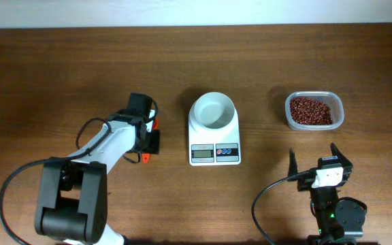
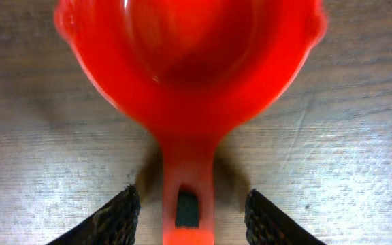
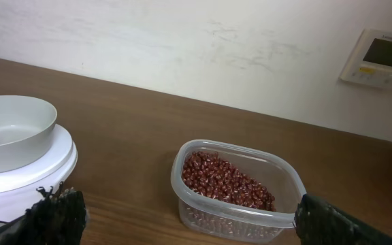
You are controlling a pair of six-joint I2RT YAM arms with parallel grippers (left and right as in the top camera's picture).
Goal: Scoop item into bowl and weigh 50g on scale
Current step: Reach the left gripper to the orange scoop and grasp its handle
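Beans point(image 1: 311, 110) in one tub point(image 1: 339, 117); one bowl point(image 1: 213, 112) on one scale point(image 1: 214, 154); one scoop point(image 2: 189, 75); left gripper point(image 2: 190, 201), right gripper point(image 1: 313, 162) spread.

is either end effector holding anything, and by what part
Nothing. Left end effector straddles the handle of the red scoop without touching; right end effector is empty.

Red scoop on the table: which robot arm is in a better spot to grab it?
The left arm. Its open jaws sit on either side of the red scoop's handle. The right arm is far off, beside the tub of beans, with the scale in between.
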